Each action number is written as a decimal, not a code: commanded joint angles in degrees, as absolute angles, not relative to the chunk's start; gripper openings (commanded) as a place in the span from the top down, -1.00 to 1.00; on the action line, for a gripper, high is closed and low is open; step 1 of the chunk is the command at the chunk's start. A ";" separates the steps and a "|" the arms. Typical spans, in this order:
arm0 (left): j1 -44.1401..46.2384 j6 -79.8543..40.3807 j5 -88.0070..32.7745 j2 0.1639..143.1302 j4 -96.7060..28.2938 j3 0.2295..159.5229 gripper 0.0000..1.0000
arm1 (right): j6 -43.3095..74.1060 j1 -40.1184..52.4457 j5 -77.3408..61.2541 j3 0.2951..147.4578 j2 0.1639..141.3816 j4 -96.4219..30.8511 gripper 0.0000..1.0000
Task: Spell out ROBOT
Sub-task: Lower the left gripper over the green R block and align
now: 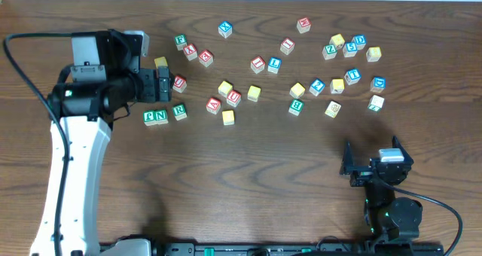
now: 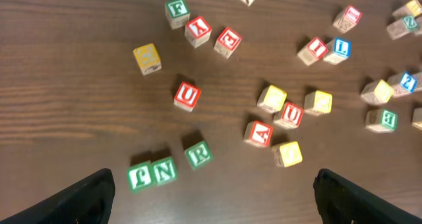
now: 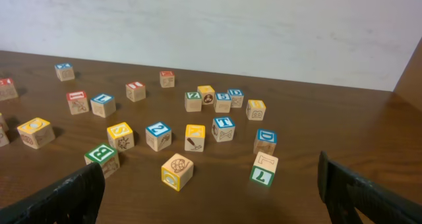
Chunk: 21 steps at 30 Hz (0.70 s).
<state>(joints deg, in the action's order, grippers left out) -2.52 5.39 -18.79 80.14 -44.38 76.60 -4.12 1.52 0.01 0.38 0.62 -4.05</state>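
The green R cube (image 1: 179, 111) (image 2: 198, 154) lies below and right of my left gripper (image 1: 166, 81) (image 2: 214, 207), whose jaws stand wide open and empty above the table. The green B cube (image 1: 295, 106) (image 3: 101, 155) and the blue T cube (image 1: 352, 76) (image 3: 223, 127) sit in the right-hand scatter. Several yellow-faced cubes lie about, among them one (image 1: 227, 117) (image 2: 288, 153) near the R and one (image 1: 332, 108) (image 3: 177, 171) ahead of my right gripper (image 1: 373, 160) (image 3: 211, 201). That gripper is open and empty, raised near the front edge.
A green N cube (image 1: 160, 117) (image 2: 163, 169) and another green cube (image 2: 140, 176) sit just left of the R. A red U cube (image 1: 179, 83) (image 2: 186, 95) lies right in front of my left gripper. Several red and blue cubes are scattered across the far half of the table.
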 commanded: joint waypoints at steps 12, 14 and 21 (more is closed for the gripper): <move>0.27 -17.30 -11.88 89.06 -52.18 83.29 -0.89 | -3.46 1.17 0.51 0.32 0.38 -4.29 -0.99; 1.34 -18.63 -10.94 91.20 -54.00 85.84 -0.89 | -3.46 1.17 0.51 0.32 0.38 -4.29 -0.99; 5.50 -26.13 -1.50 96.86 -62.89 94.21 -0.89 | -3.44 1.17 0.51 0.32 0.38 -4.32 -0.98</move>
